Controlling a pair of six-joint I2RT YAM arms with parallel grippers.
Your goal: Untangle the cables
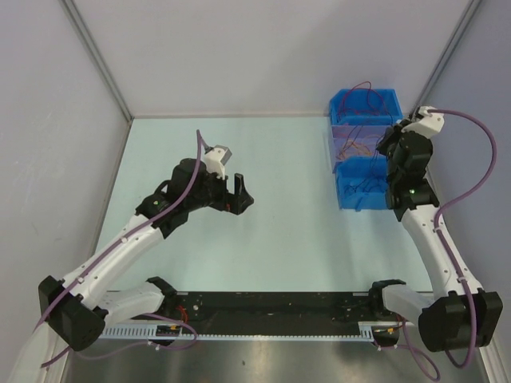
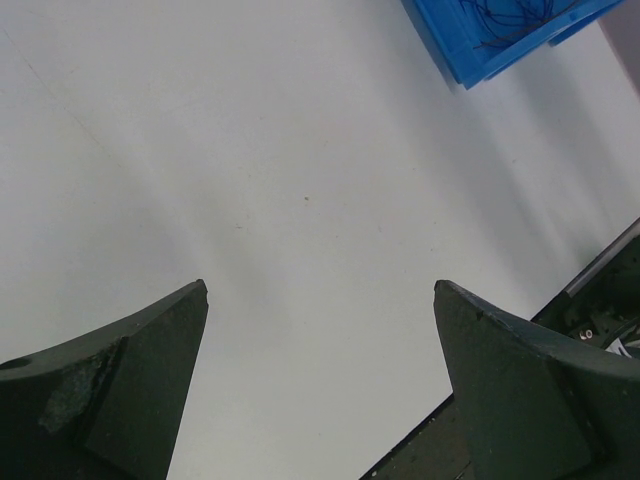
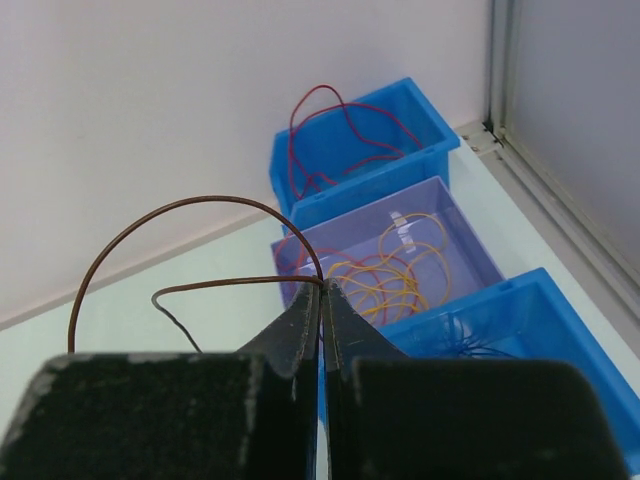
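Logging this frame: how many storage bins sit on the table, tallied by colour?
Blue bins: 2, the far bin and the near bin
Pale purple bin: 1, between the two blue ones
Total: 3

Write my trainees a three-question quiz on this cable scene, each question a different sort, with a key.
1. True or false: the left jaws stand open above the pale tabletop.
2. Multiple choice: the right jaws are shut on A) a thin dark red wire, B) a blue bin's rim, C) nothing.
3. Fill in: the orange wires lie in the ___ of the three plastic bins in the row.
Key: 1 true; 2 A; 3 middle.
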